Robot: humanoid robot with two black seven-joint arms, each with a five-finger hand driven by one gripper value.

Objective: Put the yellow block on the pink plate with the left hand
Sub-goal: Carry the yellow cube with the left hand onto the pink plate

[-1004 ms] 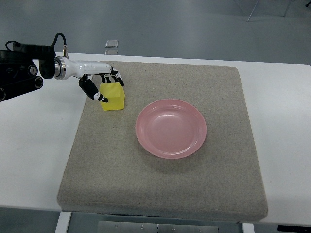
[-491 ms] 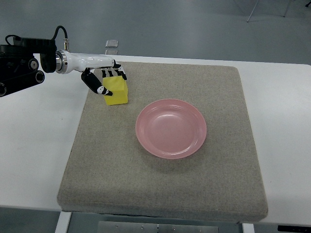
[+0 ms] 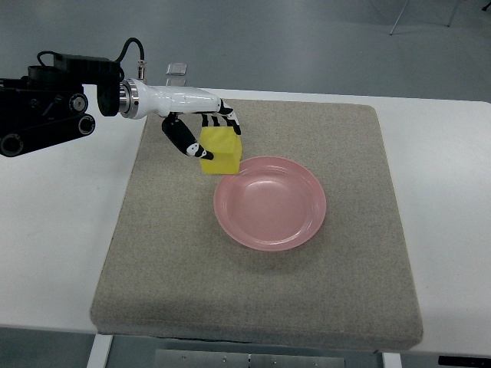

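Reaching from left, left hand (image 3: 201, 130) fingers (image 3: 186, 142) clasp yellow block (image 3: 220, 151) beside pink plate (image 3: 270, 202).

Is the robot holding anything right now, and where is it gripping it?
Yes. The left hand holds the yellow block, thumb on its left side face and fingers over its top far edge, beside the pink plate's rim.
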